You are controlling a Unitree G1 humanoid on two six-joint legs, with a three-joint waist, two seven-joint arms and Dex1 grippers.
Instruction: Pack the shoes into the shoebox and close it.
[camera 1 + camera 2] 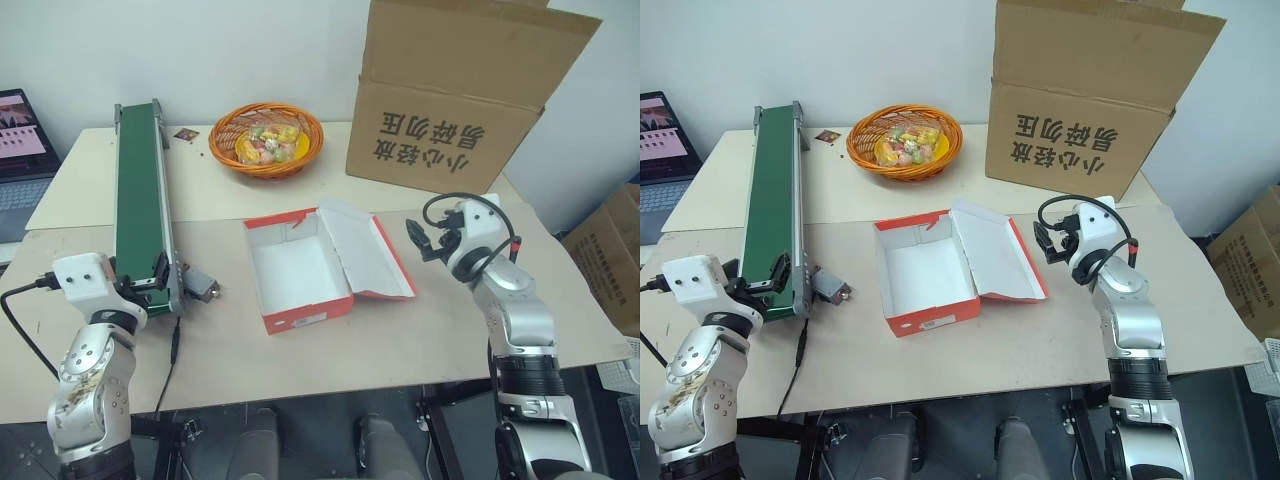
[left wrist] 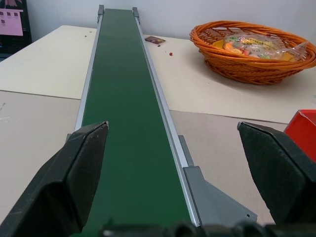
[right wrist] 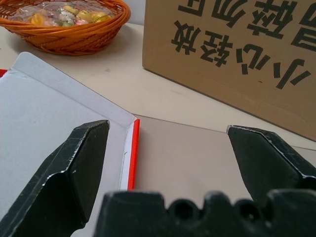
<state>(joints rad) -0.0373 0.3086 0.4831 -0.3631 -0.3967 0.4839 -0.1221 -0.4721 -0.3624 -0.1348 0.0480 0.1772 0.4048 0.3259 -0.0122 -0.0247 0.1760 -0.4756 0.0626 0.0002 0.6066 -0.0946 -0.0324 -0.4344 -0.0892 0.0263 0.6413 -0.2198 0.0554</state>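
Observation:
The shoebox (image 1: 310, 317), red-orange outside and white inside, lies open and empty at the table's middle. Its hinged lid (image 1: 365, 250) is folded out flat to the right. The shoes are out of view. My right gripper (image 1: 428, 238) hovers open just right of the lid's edge, pointing level toward the lid (image 3: 59, 113), with nothing between its fingers. My left gripper (image 1: 150, 277) stands open at the near end of the green conveyor belt (image 2: 123, 108), also with nothing in it.
The green conveyor (image 1: 138, 195) runs along the left side, with a small grey bracket (image 1: 200, 288) at its near end. An orange basket of wrapped sweets (image 1: 266, 138) and a large brown printed carton (image 1: 450, 90) stand at the back. A laptop (image 1: 20, 150) sits far left.

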